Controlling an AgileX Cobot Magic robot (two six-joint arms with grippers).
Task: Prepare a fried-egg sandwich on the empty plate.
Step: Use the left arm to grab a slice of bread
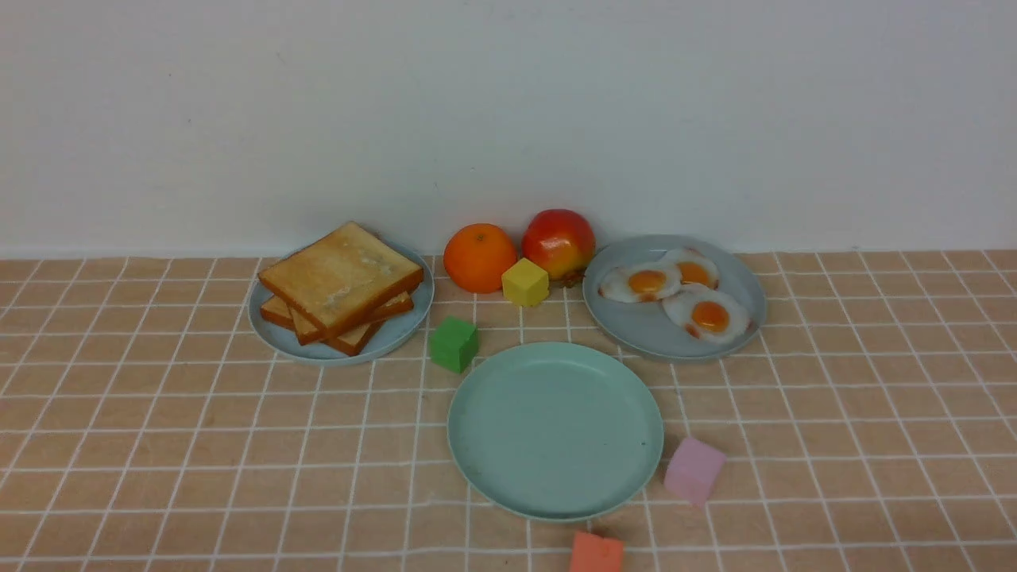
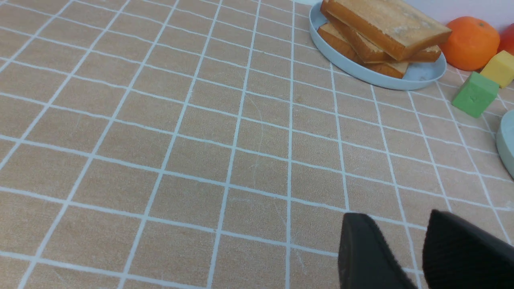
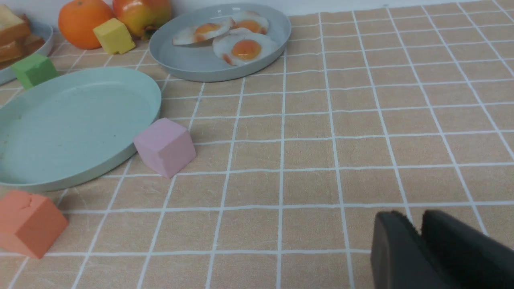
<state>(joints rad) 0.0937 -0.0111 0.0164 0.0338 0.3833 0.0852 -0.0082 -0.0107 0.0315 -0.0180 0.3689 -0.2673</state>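
Note:
The empty mint-teal plate [image 1: 556, 433] lies at the table's middle front; it also shows in the right wrist view [image 3: 72, 124]. Three fried eggs [image 1: 709, 316] lie on a grey-blue plate [image 1: 636, 334] at the back right. Toast slices for the sandwich [image 1: 342, 278] are stacked on another grey-blue plate [image 1: 397, 338] at the back left. Neither arm shows in the front view. My left gripper [image 2: 395, 218] is open over bare tablecloth, well short of the toast [image 2: 385, 24]. My right gripper [image 3: 413, 218] is part open and empty, off to the side of the eggs [image 3: 245, 49].
An orange [image 1: 479, 257], an apple [image 1: 558, 241] and a yellow cube [image 1: 524, 282] sit between the two back plates. A green cube [image 1: 454, 343] lies by the teal plate's far left rim. A pink cube [image 1: 694, 470] and an orange-red cube [image 1: 596, 554] lie near its front right.

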